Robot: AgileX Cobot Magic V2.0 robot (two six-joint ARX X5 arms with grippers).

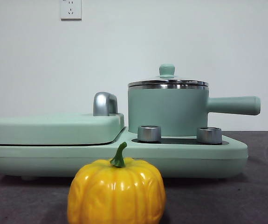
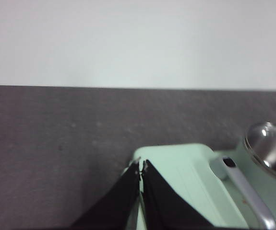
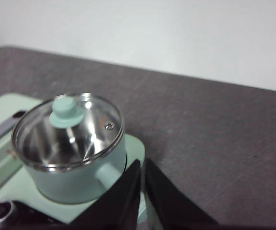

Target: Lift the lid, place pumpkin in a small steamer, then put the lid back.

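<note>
Lid [image 1: 167,82] sits closed on small steamer [image 1: 166,109], centre-right of front view. Pumpkin [image 1: 116,192] bottom centre, near camera, untouched. Left gripper [image 2: 141,168] and right gripper [image 3: 141,167] narrow, pressed together, empty — both waiting above, nothing started.

lid [image 1: 167,80] on steamer [image 1: 168,111], pumpkin [image 1: 116,192] in front

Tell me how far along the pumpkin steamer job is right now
Nothing looks done yet. The lid sits on the small steamer, and the pumpkin stands on the table in front. Nothing is in hand: the left gripper and right gripper are shut and empty. All three steps remain.
</note>
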